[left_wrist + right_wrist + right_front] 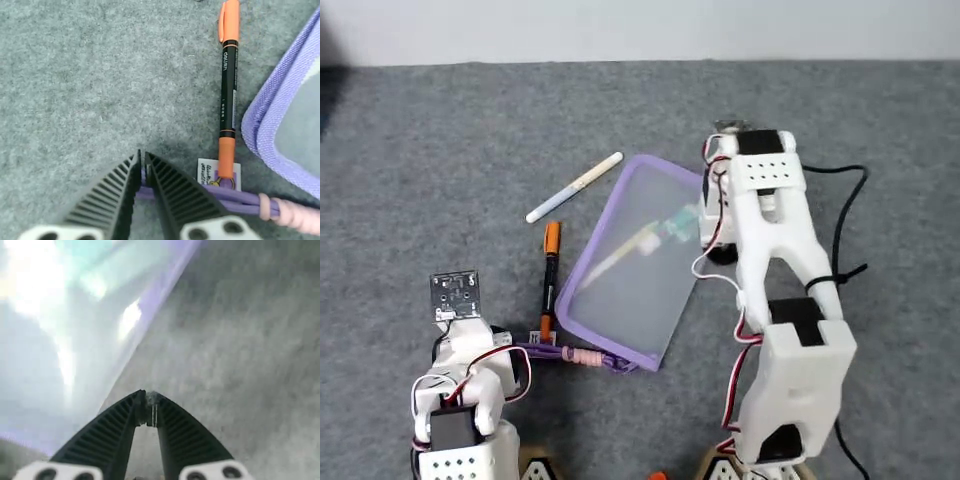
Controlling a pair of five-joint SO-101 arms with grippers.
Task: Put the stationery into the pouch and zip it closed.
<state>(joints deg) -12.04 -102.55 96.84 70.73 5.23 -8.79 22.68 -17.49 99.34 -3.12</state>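
The left jaws are closed just above the purple strap (235, 197), with the ribbed tips pressed together over it low on the surface (420, 150). From there the strap runs right to a pink piece (295, 217), which ends at the near corner of the pouch (630, 270). A small white tag (210, 172) lies on the strap just right of the jaws. The near orange end of the marker (228, 90) rests on that tag.

The marker is black with an orange cap at its far end. It lies straight from near to far, just left of the pouch and not touching it. Farther off, a white pen (575, 187) lies at a slant, with its far end just beside the pouch's far left corner.

The right jaws are together, tips meeting above the bare surface just right of the pouch. They do not pinch the purple trim but only sit beside it.

The pouch lies flat and skewed in the middle of the surface, a purple-edged bag with a translucent mesh face. Through the mesh a pale pen (620, 255) and something green (675, 225) show inside, toward the far right side. The surface is grey and carpet-like.
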